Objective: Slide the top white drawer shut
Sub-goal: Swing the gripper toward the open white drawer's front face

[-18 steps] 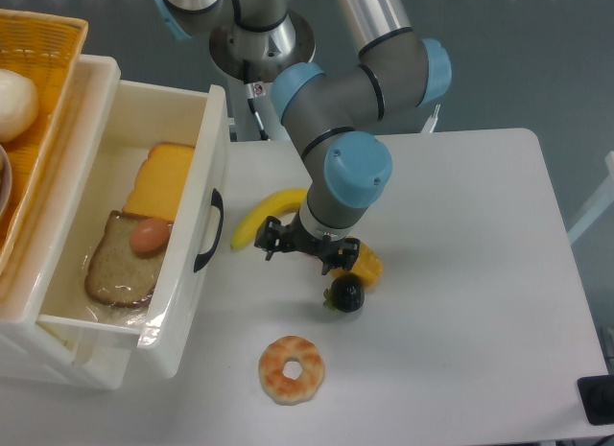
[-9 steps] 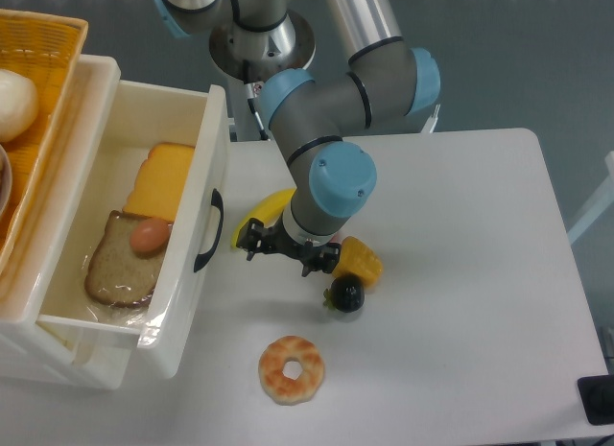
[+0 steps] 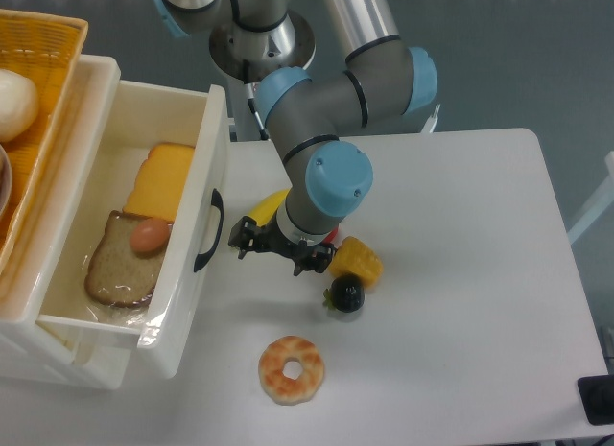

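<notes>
Now my hand (image 3: 273, 253) hangs spread and empty beside the top white drawer (image 3: 144, 225); glossy, light plastic should slide easily; I'd push its front near the black handle (image 3: 208, 231).

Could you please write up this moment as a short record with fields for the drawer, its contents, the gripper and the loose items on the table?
drawer: top white drawer pulled out, black handle facing the arm
drawer contents: slice of bread, brown egg, orange cheese slice
gripper: gripper low over the table, just right of the handle, not touching it; holds nothing
table items: banana, corn cob, dark round fruit, donut
left edge: yellow wicker basket
</notes>
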